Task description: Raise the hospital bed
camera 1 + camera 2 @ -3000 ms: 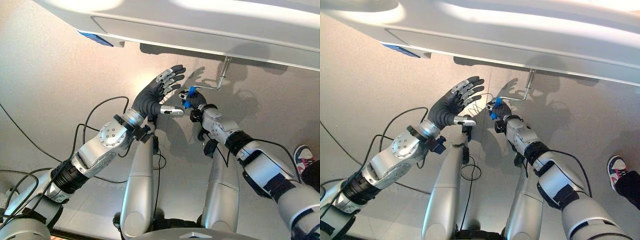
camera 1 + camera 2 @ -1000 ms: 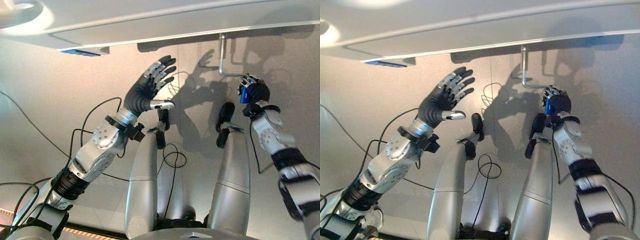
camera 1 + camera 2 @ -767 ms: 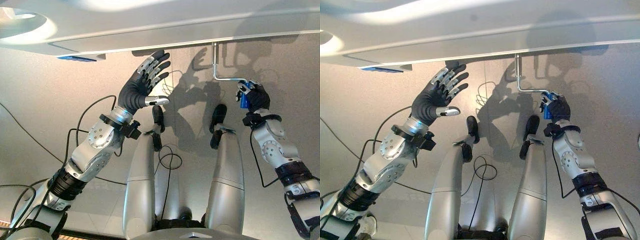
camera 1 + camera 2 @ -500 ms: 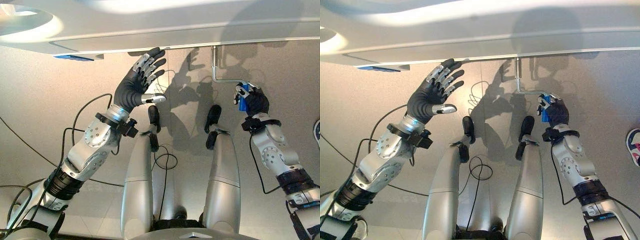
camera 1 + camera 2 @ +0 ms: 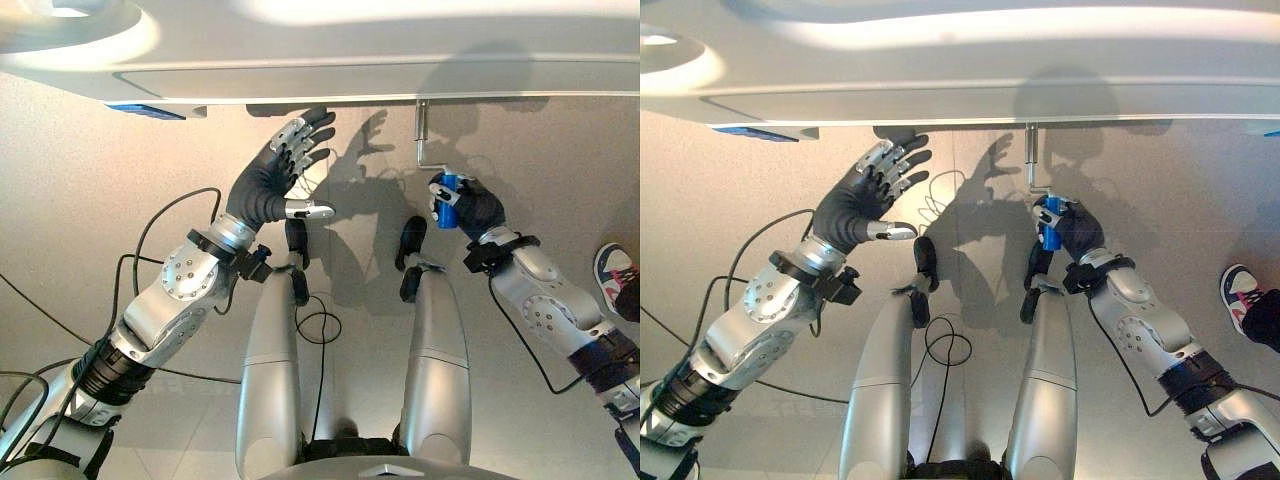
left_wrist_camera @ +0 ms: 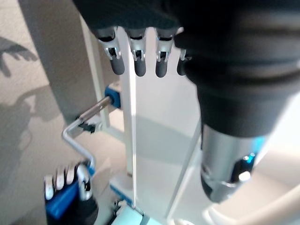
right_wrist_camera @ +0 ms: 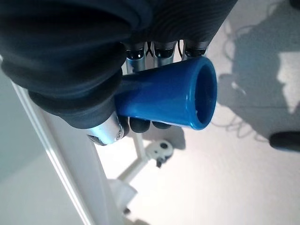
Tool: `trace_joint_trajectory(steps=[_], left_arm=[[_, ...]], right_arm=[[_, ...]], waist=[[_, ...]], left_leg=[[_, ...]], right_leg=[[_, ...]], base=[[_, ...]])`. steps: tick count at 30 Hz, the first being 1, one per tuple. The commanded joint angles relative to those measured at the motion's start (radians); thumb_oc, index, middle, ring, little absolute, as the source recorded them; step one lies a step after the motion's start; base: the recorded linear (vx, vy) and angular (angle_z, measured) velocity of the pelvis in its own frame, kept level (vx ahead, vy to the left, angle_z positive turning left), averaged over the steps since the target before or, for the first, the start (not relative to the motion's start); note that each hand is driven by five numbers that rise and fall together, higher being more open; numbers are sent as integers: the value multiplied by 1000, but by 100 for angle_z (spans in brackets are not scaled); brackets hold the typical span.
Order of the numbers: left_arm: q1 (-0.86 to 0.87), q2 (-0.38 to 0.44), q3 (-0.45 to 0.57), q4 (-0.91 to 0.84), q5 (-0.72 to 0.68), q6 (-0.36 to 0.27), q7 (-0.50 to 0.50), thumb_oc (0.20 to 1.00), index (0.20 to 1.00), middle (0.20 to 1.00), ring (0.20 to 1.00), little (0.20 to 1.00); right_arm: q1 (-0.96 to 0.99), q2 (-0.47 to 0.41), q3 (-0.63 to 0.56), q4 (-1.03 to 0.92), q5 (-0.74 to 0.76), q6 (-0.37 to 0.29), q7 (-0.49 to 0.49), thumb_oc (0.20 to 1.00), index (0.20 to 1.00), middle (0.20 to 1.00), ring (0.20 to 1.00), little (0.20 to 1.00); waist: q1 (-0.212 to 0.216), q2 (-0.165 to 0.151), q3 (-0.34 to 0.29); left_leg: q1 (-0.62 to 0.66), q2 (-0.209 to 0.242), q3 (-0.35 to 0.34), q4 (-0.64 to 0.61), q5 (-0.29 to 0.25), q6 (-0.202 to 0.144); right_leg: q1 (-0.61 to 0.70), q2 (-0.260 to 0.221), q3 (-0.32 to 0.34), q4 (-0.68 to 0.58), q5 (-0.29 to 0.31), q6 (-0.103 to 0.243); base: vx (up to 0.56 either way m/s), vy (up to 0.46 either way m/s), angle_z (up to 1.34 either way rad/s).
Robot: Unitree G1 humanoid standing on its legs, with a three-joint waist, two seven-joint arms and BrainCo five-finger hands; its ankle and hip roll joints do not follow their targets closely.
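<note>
We see the right hand [image 5: 468,205] wrapped tight around the blue handle [image 7: 171,98] of the metal crank [image 6: 77,129], fingers curled right round it. The crank hangs from the underside of the hospital bed [image 5: 330,50], just below its edge and well right of the left hand [image 5: 270,180]. That left hand is up with fingers spread, empty, its tips near the bed's lower edge. A person's shoe [image 5: 617,280] sits at far right.

Pale beige floor [image 5: 90,200], sneakered foot [image 5: 612,280] at right.
</note>
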Motion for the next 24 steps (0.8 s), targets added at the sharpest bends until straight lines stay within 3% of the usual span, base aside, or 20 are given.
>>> trace_joint_trajectory(steps=[1, 8, 24], left_arm=[[-7, 4, 0, -90, 42, -42, -2, 1000, 1000, 1000, 1000, 1000], [-4, -10, 1, -90, 21, -50, 21, 1000, 1000, 1000, 1000, 1000], [8, -30, -3, -109, 11, -56, 53, 1000, 1000, 1000, 1000, 1000]], right_arm=[[-198, -15, -6, -293, 28, -110, 125, 200, 200, 200, 200, 200], [-286, 82, 134, -280, 41, -77, 123, 200, 200, 200, 200, 200], [-421, 260, 237, -79, -20, -45, 73, 200, 200, 200, 200, 200]], waist=[[25, -8, -30], [51, 8, -30], [91, 49, -30]], left_leg=[[89, 19, -20, -128, 71, -23], [88, 8, -28, -130, 75, -18], [74, -11, -26, -123, 70, -7]], right_leg=[[71, 14, -42, -46, 51, 5], [84, 6, -50, -53, 54, 4], [73, -3, -40, -48, 54, 1]], base=[[1, 34, -1], [2, 9, 4], [3, 14, 1]])
